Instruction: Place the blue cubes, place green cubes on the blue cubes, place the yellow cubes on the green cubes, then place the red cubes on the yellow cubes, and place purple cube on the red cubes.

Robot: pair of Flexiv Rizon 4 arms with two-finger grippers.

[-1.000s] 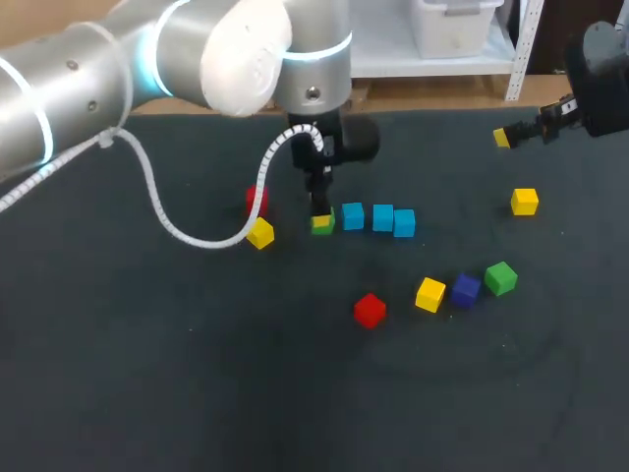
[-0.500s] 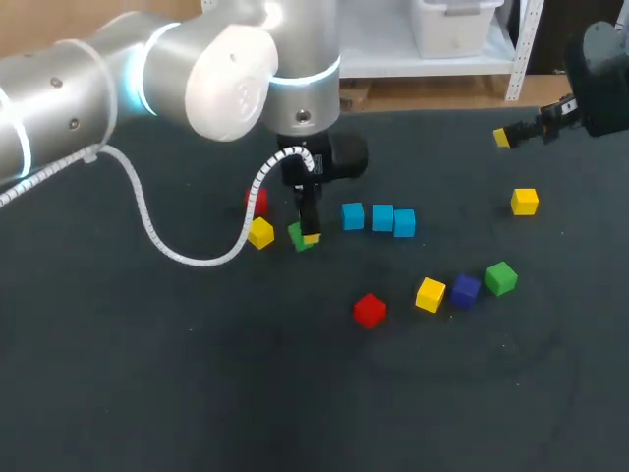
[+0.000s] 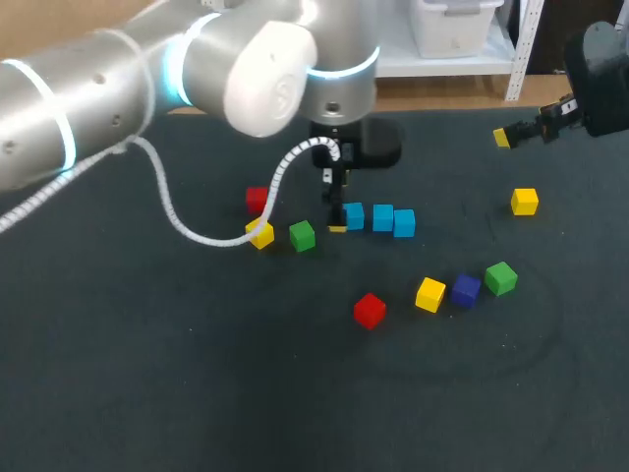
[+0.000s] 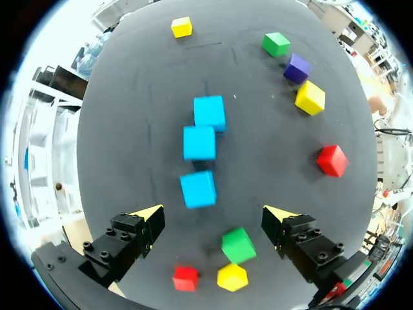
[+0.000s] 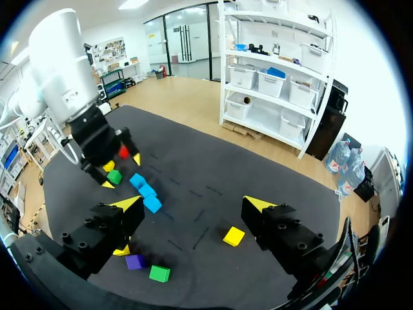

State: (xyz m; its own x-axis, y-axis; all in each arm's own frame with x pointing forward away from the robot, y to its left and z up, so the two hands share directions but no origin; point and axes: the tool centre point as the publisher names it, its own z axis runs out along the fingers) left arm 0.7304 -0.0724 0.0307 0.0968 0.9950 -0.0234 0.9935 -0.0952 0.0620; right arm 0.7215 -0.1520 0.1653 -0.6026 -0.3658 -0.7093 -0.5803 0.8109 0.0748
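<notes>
Behind the left gripper (image 3: 337, 218), on the side away from the row, lie the first red cube (image 3: 257, 200) and the first yellow cube (image 3: 260, 234). The white cable (image 3: 197, 231) of my left arm hangs just over them. The near green cube (image 3: 302, 235) lies free on the table (image 3: 197, 383), just beside this gripper. In the left wrist view it sits under the gripper, between the two fingers, but neither finger touches it. The jaws stand wide apart and hold nothing. Just ahead of them lie the three blue cubes (image 3: 382, 217), in a row and almost touching.

The green cube looks small, light and stiff, with flat sides, so I judge it is best taken on two opposite faces with the fingers square to them. The yellow cube close beside it may get in the way of one finger.

Further from these jaws are the second red cube (image 3: 370, 310), the second yellow cube (image 3: 429, 294), the purple cube (image 3: 466, 289) and the far green cube (image 3: 500, 278).

The right gripper (image 5: 193, 205) is also wide open and empty, well apart from the row. The third yellow cube (image 5: 233, 236) lies on the table ahead of it.
</notes>
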